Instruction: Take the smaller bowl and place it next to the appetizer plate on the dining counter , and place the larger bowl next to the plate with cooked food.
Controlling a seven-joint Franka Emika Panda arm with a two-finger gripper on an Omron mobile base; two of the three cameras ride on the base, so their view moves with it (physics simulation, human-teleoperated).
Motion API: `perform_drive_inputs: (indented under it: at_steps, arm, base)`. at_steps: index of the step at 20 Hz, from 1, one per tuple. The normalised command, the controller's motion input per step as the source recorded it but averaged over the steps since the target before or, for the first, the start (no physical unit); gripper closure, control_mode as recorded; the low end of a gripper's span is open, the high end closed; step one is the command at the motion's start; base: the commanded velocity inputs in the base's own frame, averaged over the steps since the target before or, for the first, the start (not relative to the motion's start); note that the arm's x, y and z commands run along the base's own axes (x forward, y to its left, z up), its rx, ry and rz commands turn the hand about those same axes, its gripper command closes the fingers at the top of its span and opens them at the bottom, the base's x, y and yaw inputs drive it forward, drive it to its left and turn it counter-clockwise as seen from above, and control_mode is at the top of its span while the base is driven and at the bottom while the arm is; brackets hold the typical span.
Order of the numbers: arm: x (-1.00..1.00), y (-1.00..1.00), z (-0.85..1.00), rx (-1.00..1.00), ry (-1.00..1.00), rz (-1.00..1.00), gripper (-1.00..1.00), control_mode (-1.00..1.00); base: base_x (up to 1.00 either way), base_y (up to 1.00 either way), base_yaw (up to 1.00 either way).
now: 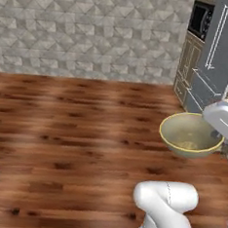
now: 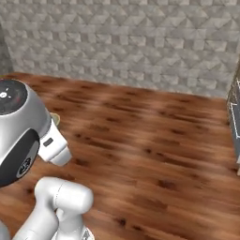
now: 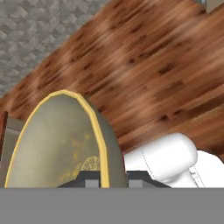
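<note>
Claw (image 3: 105,183) clamped shut, arm raised rightward.

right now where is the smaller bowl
The smaller bowl is up off the wood floor, held by its rim in the shut pincer at the right of the left base view, near the grey cabinets.

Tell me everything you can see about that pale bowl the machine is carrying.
The bowl is round and beige, with a thin yellow rim and a mottled, yellowish inside; it looks ceramic. It seems empty. It hangs above the wooden floor, tilted a little, held at its rim on the side nearest the white arm. In the hand view the pincer is shut on that rim, one dark tip on either side of the wall. Nothing else touches it.
</note>
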Motion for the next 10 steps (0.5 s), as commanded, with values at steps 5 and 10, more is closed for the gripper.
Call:
perform_drive_inputs:
  at_steps: [5, 10]
  arm:
    - [0.00, 0.00, 0.00, 0.00, 0.00, 0.00, 1.00, 1.00]
    - [0.00, 0.00, 0.00, 0.00, 0.00, 0.00, 1.00, 1.00]
  base:
    - [0.66, 0.08, 0.77]
    - [1.00, -0.01, 0.29]
